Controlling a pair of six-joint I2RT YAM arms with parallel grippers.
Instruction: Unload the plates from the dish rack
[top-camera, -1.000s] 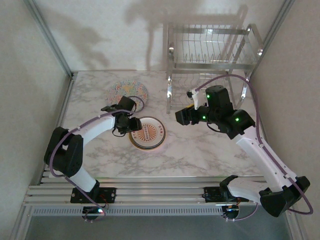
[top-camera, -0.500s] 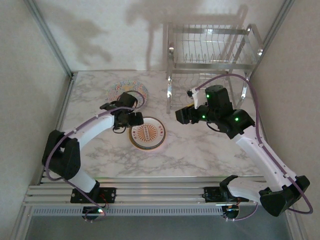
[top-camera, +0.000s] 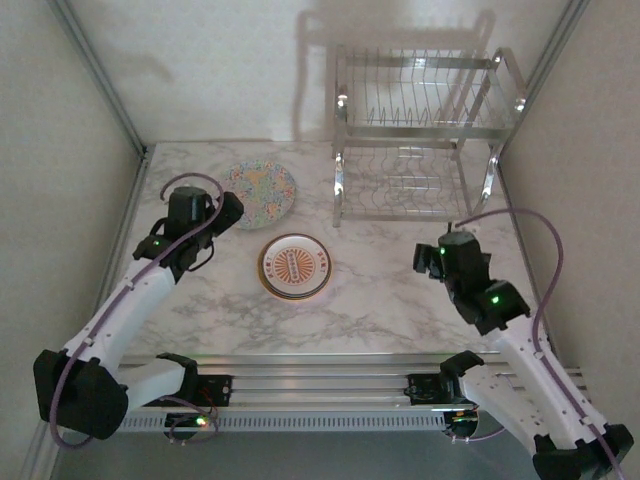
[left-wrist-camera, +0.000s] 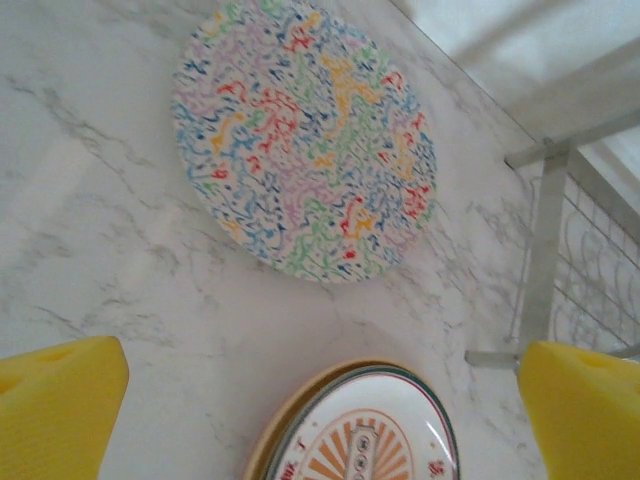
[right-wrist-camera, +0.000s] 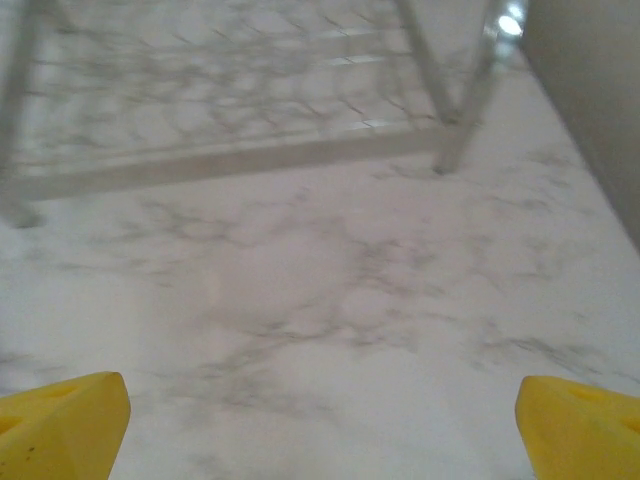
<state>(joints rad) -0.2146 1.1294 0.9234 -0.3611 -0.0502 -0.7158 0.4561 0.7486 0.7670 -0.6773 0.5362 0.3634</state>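
Observation:
The chrome dish rack (top-camera: 425, 130) stands at the back right, and no plate stands in its slots. A pastel speckled plate (top-camera: 260, 193) lies flat on the marble to its left. In front of that, the sunburst plate (top-camera: 294, 266) rests on a yellow-orange plate, whose rim (left-wrist-camera: 262, 440) peeks out beneath. My left gripper (top-camera: 228, 210) hovers open just left of both piles and holds nothing. Its yellow fingers (left-wrist-camera: 55, 410) frame the speckled plate (left-wrist-camera: 305, 140) and the sunburst plate (left-wrist-camera: 365, 430). My right gripper (top-camera: 430, 258) is open over bare marble in front of the rack, with nothing between its fingers (right-wrist-camera: 585, 425).
The rack's front leg (left-wrist-camera: 540, 270) stands right of the plates, and its lower rail (right-wrist-camera: 230, 160) crosses the far marble in the right wrist view. Walls close in the table (top-camera: 380, 300) on the left, back and right. An aluminium rail (top-camera: 320, 385) runs along the near edge.
The right arm has drawn back toward the near edge. The left gripper moved left off the sunburst plate and opened wide. The right gripper moved right and opened fully.

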